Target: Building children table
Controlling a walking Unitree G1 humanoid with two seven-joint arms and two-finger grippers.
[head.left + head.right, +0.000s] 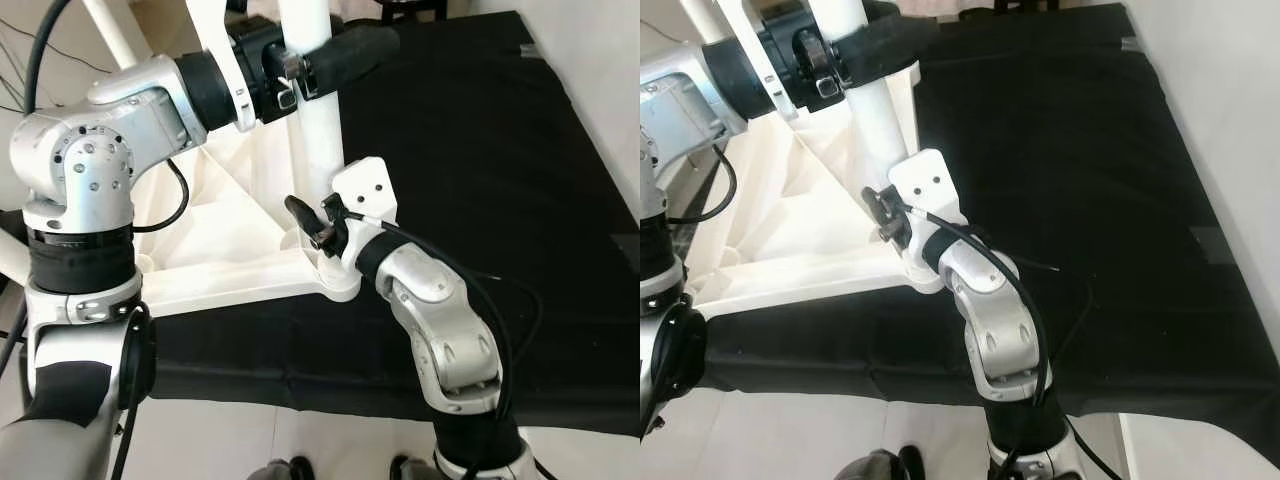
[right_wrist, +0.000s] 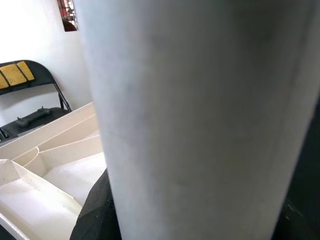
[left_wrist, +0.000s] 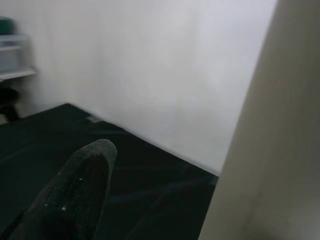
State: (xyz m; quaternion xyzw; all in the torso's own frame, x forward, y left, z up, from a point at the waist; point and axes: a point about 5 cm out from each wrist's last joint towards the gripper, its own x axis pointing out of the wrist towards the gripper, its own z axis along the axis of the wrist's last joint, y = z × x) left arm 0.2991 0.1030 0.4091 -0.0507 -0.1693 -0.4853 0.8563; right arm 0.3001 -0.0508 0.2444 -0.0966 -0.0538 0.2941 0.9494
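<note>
A white children's table lies upside down on a black mat. One white round table leg stands upright at its near corner socket. My left gripper is open around the leg high up, with one black finger reaching across its right side. My right gripper is shut on the same leg just above the socket. In the right wrist view the table leg stands very close, between the fingers. The left wrist view has one black finger beside the table leg.
The black mat spreads to the right and toward me under the table. A white wall borders it on the right. Pale floor lies at my feet. A black folding chair stands beyond the table.
</note>
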